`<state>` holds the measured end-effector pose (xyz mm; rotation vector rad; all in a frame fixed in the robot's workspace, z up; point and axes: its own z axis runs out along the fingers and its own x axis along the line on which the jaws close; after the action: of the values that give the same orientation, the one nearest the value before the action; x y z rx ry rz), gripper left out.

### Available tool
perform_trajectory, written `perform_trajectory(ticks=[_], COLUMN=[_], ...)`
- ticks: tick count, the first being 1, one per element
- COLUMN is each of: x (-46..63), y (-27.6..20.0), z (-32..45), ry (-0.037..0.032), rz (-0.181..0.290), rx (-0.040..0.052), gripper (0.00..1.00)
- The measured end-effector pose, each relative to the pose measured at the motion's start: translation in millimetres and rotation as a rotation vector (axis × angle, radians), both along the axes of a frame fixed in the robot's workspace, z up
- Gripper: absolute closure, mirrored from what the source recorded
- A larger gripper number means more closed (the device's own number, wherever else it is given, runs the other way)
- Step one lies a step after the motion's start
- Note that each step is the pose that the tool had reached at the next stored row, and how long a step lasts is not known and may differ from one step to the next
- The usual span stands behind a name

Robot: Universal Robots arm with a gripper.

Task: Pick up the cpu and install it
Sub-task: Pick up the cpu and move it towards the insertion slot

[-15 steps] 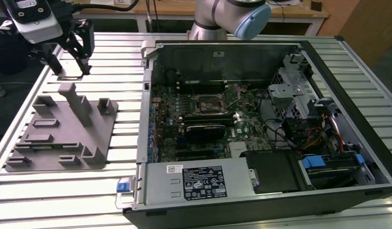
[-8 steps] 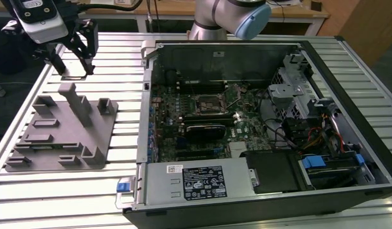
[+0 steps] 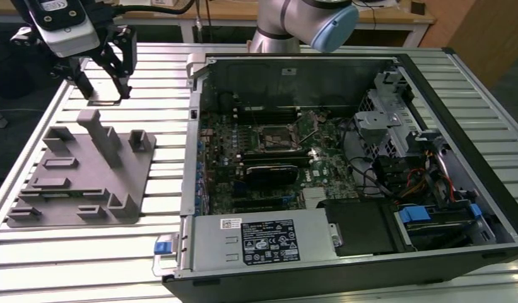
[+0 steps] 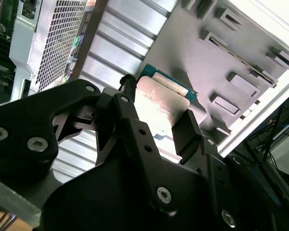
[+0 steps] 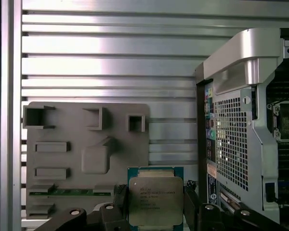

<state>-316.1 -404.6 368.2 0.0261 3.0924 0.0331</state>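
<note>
1. Pincer (image 3: pixel 104 95) clamped on the cpu (image 5: pixel 155 200), a finger on each of 2 opposite edges; seen in both wrist views.
2. Cpu sits over slatted counter (image 3: pixel 90 252), just beside grey fixture plate (image 3: pixel 74 189), metal top toward first wrist cam.
3. Open PC case (image 3: pixel 326 278) at exterior view's right; mobo socket (image 3: pixel 276 137) well apart from pincer.

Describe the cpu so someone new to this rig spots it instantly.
On the slatted metal table, look to the exterior view's left of the open black computer case, near the flat grey plastic fixture plate. There the black robot hand grips the cpu, a small flat square chip. Unlike anything near it, it has a silvery metal top with a green rim.
</note>
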Motion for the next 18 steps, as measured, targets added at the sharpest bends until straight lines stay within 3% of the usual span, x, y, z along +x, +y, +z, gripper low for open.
perform_trajectory(ticks=[18], x=[14.5], y=[0.7], z=[0.0], ry=[0.0001], rz=[0.0], rx=[0.0], gripper=[0.45])
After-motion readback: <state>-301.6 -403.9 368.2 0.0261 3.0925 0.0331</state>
